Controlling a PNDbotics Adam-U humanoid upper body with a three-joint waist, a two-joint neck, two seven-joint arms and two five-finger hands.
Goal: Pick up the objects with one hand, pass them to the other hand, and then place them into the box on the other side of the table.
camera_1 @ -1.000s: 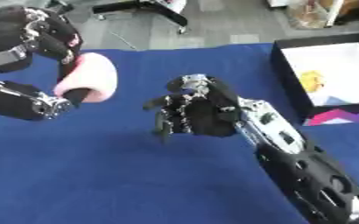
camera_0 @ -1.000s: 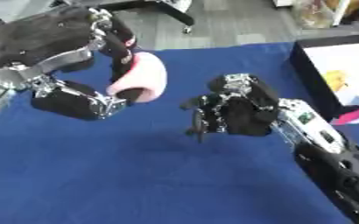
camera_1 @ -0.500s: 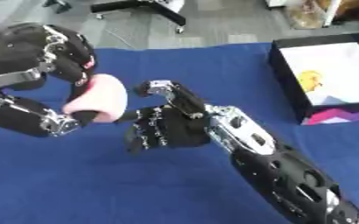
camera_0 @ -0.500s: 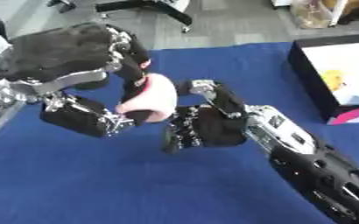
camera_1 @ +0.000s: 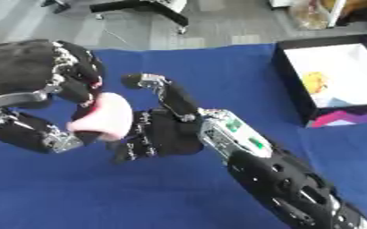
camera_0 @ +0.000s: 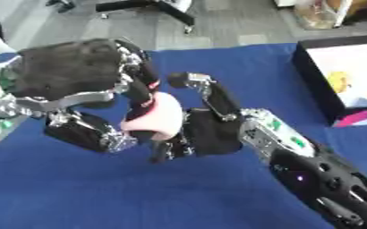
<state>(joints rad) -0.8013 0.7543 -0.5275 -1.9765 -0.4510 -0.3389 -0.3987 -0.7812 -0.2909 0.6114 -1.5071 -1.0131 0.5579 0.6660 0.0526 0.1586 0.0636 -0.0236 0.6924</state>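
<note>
A rounded pink object (camera_0: 154,118) hangs above the blue table, held in my left hand (camera_0: 77,85), whose fingers and thumb curl round it. My right hand (camera_0: 206,134) has come in from the lower right and lies right against the pink object's right side. Its fingers are spread and fairly straight, its thumb (camera_0: 193,81) raised above the object, not closed on it. The black box (camera_1: 335,76) with a white inside stands at the table's right edge, holding a yellow item (camera_1: 316,82).
A blue cloth (camera_0: 100,192) covers the table. A magenta and purple shape (camera_1: 351,117) lies at the box's near side. Beyond the table's far edge is grey floor with a chair base (camera_0: 151,6).
My two hands have closed the gap: the left brought the pink object rightward and down, and the right moved left until it reached the object's side.
</note>
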